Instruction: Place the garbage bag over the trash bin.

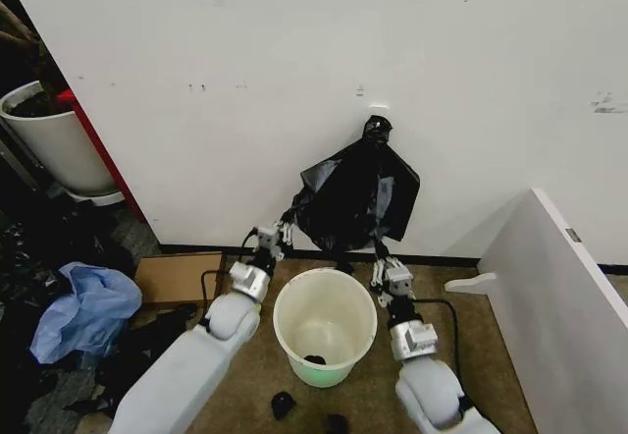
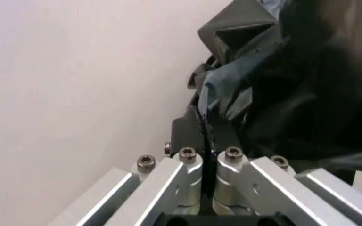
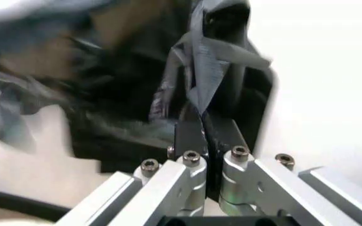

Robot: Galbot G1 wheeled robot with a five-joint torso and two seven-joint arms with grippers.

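Left end effector [image 1: 286, 230] | right end effector [image 1: 382, 254] | both pinching garbage bag [image 1: 355, 196] edges | above trash bin [image 1: 290, 333]

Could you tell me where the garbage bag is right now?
In the head view the garbage bag hangs against the white wall, above and behind the trash bin, pinched between the left gripper and right gripper.

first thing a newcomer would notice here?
The garbage bag, crinkled black plastic, hangs against the white wall just beyond the trash bin. The left gripper and right gripper are each shut on a lower edge of it, on either side. The bin stands open on the floor between the two arms, a small dark object at its bottom.
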